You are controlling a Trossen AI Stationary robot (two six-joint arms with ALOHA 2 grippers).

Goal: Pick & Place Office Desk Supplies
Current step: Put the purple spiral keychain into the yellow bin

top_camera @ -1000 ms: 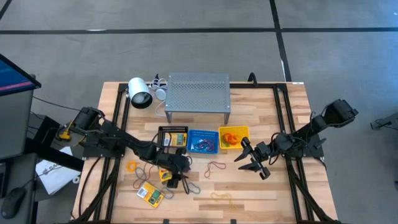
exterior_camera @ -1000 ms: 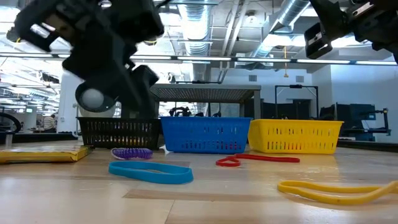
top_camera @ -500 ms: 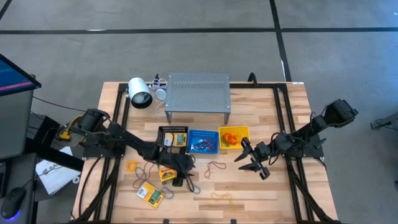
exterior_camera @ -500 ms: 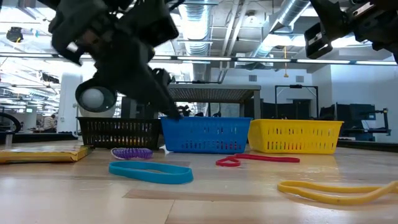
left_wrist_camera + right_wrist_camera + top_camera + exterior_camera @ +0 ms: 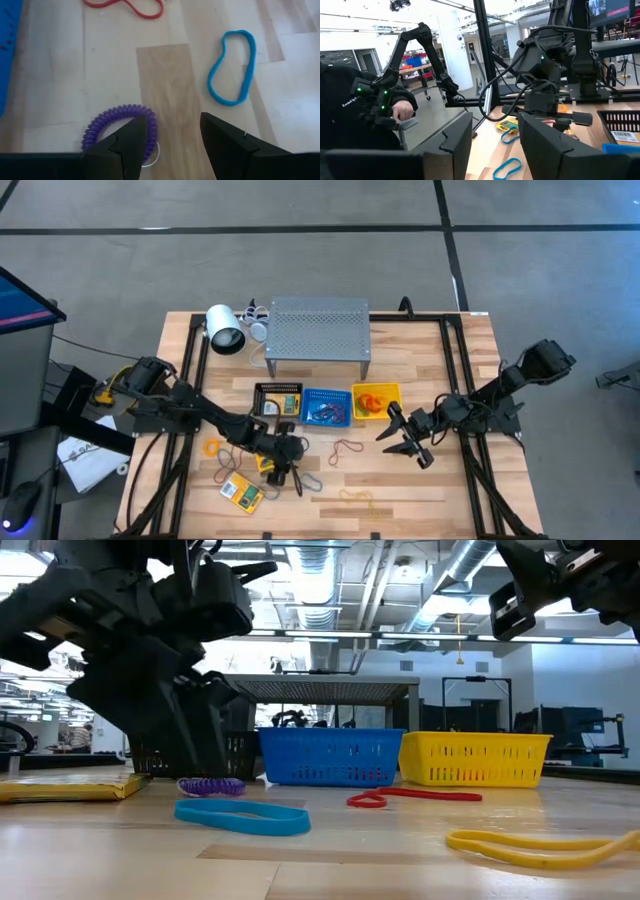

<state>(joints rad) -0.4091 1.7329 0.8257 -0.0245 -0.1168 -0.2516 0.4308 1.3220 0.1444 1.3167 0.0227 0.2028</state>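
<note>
My left gripper point(image 5: 172, 120) is open and points down at a purple coil loop point(image 5: 117, 126) with a small metal ring, which lies flat on the wood. One fingertip point(image 5: 137, 131) overlaps the coil's rim, and the other stands beside it. A blue band loop point(image 5: 232, 67) and a red band point(image 5: 125, 7) lie flat farther off. In the low view the coil point(image 5: 210, 785) lies just below the left gripper point(image 5: 205, 755). My right gripper point(image 5: 400, 440) hangs open above the table's right half, holding nothing. My left gripper comes at the purple coil loop from above with its fingers pointing down. One fingertip is over the coil's rim point(image 5: 150, 117). I cannot tell whether it touches the coil.
Black point(image 5: 277, 400), blue point(image 5: 326, 407) and yellow point(image 5: 376, 400) baskets stand in a row mid-table. Behind them are the grey shelf point(image 5: 318, 330) and white lamp point(image 5: 225, 330). Yellow-green packs point(image 5: 243, 493), an orange band point(image 5: 211, 447), a red-brown band point(image 5: 346, 450) and a yellow band point(image 5: 540, 845) lie loose. A person point(image 5: 370, 110) sits beyond the table.
My left gripper barely moved sideways. It dropped until its fingers pointed down over the purple coil. The right arm stayed still.
</note>
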